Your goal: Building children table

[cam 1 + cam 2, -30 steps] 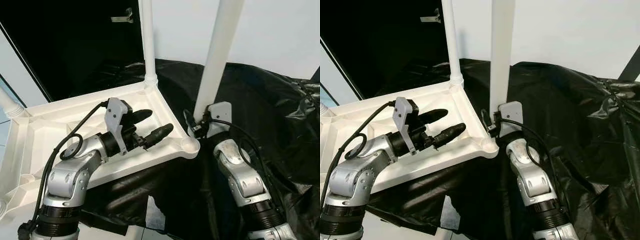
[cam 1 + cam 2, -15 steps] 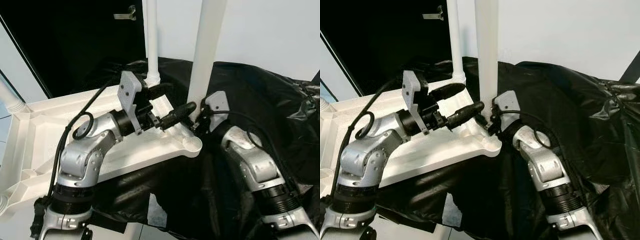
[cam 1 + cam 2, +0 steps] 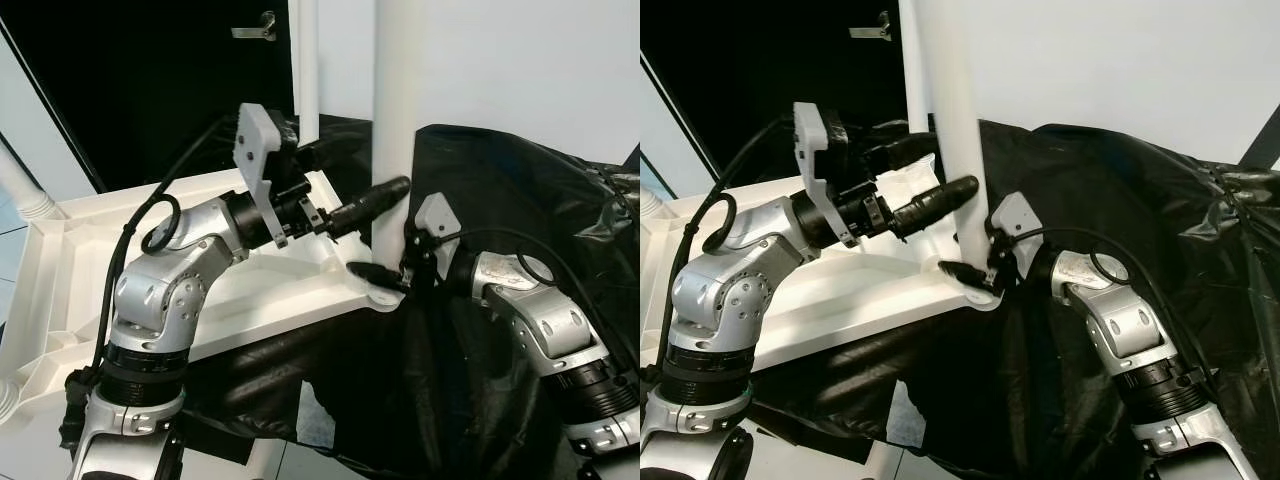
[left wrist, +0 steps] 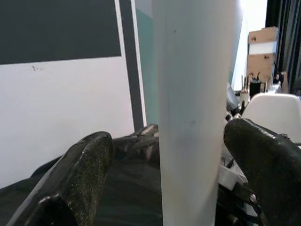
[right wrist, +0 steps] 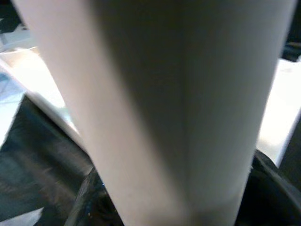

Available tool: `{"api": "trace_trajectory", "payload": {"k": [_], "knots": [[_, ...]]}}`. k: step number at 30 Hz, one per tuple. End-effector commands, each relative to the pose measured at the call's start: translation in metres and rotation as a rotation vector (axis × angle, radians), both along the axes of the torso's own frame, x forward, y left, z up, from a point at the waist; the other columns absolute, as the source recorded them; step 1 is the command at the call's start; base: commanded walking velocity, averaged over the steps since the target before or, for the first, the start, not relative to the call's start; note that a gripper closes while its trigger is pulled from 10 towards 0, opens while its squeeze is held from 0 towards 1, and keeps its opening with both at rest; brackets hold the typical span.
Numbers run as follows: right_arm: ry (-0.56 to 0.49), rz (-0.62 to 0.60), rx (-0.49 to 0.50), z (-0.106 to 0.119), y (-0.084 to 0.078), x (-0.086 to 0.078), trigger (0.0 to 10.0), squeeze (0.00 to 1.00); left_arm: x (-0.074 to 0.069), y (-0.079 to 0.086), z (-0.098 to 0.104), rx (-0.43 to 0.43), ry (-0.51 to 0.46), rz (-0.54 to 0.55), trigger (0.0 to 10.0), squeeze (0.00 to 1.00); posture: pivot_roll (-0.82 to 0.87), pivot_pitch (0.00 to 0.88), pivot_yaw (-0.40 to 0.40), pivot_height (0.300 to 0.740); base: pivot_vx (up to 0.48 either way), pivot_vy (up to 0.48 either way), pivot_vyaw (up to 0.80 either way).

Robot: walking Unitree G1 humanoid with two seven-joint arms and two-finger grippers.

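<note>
The white children's table top (image 3: 90,260) lies upside down. At its near corner a white table leg (image 3: 395,110) stands upright. My right gripper (image 3: 385,270) is shut on the bottom of this leg, just above the corner socket. In the right wrist view the leg (image 5: 178,103) sits close between its dark fingers. Higher up, my left gripper (image 3: 365,170) is open and straddles the same leg, one finger on each side. The left wrist view shows a gap between one finger (image 4: 89,174) and the leg (image 4: 193,117).
Another white leg (image 3: 307,70) stands at the table's far corner, and a third (image 3: 25,190) shows at the far left. Crumpled black plastic sheeting (image 3: 530,200) covers the area to the right and under the table. A dark doorway (image 3: 130,90) lies behind.
The near leg has gone from leaning to upright. My left gripper rose from over the table top and moved around the leg. My right arm swung outward, still holding the leg's base.
</note>
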State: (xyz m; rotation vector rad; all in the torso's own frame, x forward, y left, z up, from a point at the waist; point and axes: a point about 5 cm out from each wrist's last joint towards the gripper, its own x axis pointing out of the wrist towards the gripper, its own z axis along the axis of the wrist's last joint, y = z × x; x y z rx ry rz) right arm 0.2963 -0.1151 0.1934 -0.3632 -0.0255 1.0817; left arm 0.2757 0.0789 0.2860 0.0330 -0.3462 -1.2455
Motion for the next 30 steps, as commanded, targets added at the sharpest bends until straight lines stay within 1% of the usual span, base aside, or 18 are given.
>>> {"api": "trace_trajectory", "payload": {"k": [1, 5, 8, 10, 15, 16, 21, 26, 30], "knots": [[0.005, 0.027, -0.015, 0.001, 0.0, -0.001, 10.0, 0.0, -0.011, -0.007, 0.002, 0.059, -0.042, -0.169, 10.0, 0.0, 0.04, 0.0, -0.039, 0.74, 0.0, 0.0, 0.0], [0.011, 0.063, -0.039, 0.001, 0.001, -0.002, 10.0, 0.0, -0.011, -0.011, -0.006, 0.1, -0.028, -0.182, 10.0, 0.0, 0.04, 0.0, -0.036, 0.74, 0.0, 0.0, 0.0], [0.012, 0.071, -0.045, 0.001, 0.002, -0.002, 10.0, 0.0, -0.01, -0.012, -0.009, 0.11, -0.023, -0.184, 10.0, 0.0, 0.04, 0.0, -0.034, 0.74, 0.0, 0.0, 0.0], [0.014, 0.095, -0.063, 0.001, 0.003, -0.003, 10.0, 0.0, -0.011, -0.014, -0.014, 0.13, 0.003, -0.201, 10.0, 0.0, 0.04, 0.0, -0.03, 0.74, 0.0, 0.0, 0.0], [0.022, 0.119, -0.079, 0.0, 0.004, -0.005, 10.0, 0.0, -0.012, -0.016, -0.018, 0.139, 0.01, -0.21, 10.0, 0.0, 0.03, 0.0, -0.03, 0.74, 0.0, 0.0, 0.0], [0.023, 0.124, -0.083, 0.0, 0.004, -0.005, 10.0, 0.0, -0.011, -0.017, -0.017, 0.134, 0.016, -0.214, 0.1, 0.0, 0.03, 0.0, -0.029, 0.74, 0.0, 0.0, 0.0], [0.026, 0.131, -0.09, 0.0, 0.004, -0.005, 10.0, 0.0, -0.01, -0.019, -0.014, 0.124, 0.016, -0.217, 0.0, 0.0, 0.03, 0.0, -0.029, 0.74, 0.0, 0.0, 0.0], [0.012, 0.117, -0.108, 0.001, 0.001, -0.003, 10.0, 0.0, -0.005, -0.019, -0.011, 0.123, 0.013, -0.196, 0.0, 0.0, 0.03, 0.0, -0.024, 0.74, 0.0, 0.0, 0.0], [-0.001, 0.098, -0.096, 0.002, 0.0, -0.001, 10.0, 0.0, -0.005, -0.019, -0.008, 0.119, 0.006, -0.183, 0.0, 0.0, 0.03, 0.0, -0.02, 0.74, 0.0, 0.0, 0.0]]}}
